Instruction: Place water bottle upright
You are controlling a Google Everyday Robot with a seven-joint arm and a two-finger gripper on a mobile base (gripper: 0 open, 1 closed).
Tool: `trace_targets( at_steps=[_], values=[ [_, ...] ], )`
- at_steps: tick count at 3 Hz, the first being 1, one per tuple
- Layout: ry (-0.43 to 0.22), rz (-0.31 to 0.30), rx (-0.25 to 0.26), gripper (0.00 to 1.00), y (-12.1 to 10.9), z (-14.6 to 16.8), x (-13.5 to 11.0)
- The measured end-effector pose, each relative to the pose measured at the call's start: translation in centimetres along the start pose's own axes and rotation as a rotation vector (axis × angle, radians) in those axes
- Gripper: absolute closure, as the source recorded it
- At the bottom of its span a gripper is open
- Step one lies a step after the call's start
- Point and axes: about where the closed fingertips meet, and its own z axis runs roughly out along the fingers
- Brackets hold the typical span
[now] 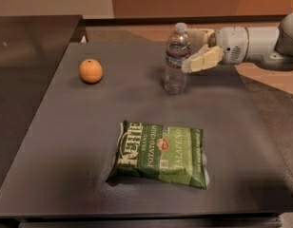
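The water bottle (176,63) stands straight up on the dark gray table (65,141). Its white cap (180,27) is on top, and a dark label band (175,57) goes around its middle.

The gripper (191,49) is right beside the bottle, up at the height of the label. It sits at the end of a white arm (260,42) that reaches in from the side. Its two cream fingers (203,58) are spread apart. The tip of the near finger is right at the bottle's side, just under the label. I cannot tell if it really touches. The far finger sits higher in the picture, up near the bottle's shoulder (its tip goes out of sight behind the bottle). The bottle does not look squeezed between them.

A round orange (91,71) lies on the table on the other side of the bottle from the fingers, well away from them. A green bag of Kettle Brand jalapeño potato chips (161,154) lies flat on the table. It is well apart from the fingertips, closer to the front edge of the table, and it touches nothing else.
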Motion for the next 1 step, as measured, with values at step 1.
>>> trace_targets(
  at_steps=[1],
  values=[
    [0.000,0.000,0.000,0.00,0.00,0.01,0.00]
  ],
)
